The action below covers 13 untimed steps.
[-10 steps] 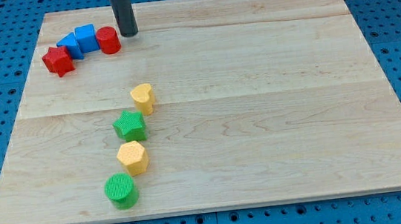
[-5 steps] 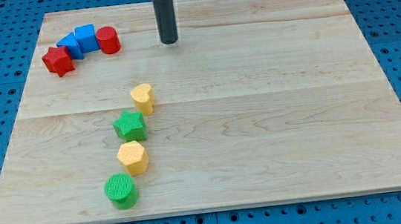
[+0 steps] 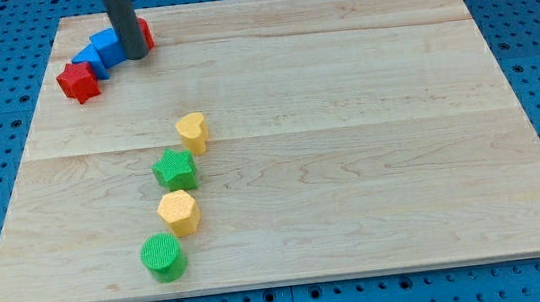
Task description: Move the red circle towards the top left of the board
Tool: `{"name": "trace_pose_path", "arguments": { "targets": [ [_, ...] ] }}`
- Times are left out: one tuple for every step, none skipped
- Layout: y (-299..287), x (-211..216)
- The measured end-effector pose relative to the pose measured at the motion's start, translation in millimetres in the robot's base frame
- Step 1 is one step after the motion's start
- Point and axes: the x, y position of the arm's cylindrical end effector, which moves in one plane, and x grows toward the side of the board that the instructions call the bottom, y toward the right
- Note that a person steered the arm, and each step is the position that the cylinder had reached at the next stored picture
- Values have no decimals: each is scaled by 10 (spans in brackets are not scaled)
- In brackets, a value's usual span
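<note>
Red circle (image 3: 145, 30), near the top left of the wooden board (image 3: 346, 113), shows only as a sliver at the right edge of the dark rod, which stands in front of it and hides most of its shape. My tip (image 3: 134, 56) rests on the board just below that sliver, close enough that contact between them cannot be judged; the tool is a plain rod with nothing that opens or closes. To the view's left of the rod, a blue block (image 3: 104, 46) is partly covered and seems to merge with a second blue piece (image 3: 91, 61), so their outlines are hard to separate. A red star (image 3: 78, 82) sits just beside them, lower and further left. Well apart, towards the view's bottom, a slanting column holds a yellow heart (image 3: 193, 132), a green star (image 3: 173, 169), a yellow hexagon (image 3: 178, 212) and a green circle (image 3: 163, 256)
</note>
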Motion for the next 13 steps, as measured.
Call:
{"name": "trace_pose_path", "arguments": {
  "targets": [
    [-68, -38],
    [-161, -193],
    [-318, -367],
    [-368, -445],
    [-304, -396],
    [124, -323],
    [152, -545],
    [93, -605],
    [-13, -761],
    [-125, -800],
    [29, -927],
    [-76, -980],
    [-456, -871]
  ]
}}
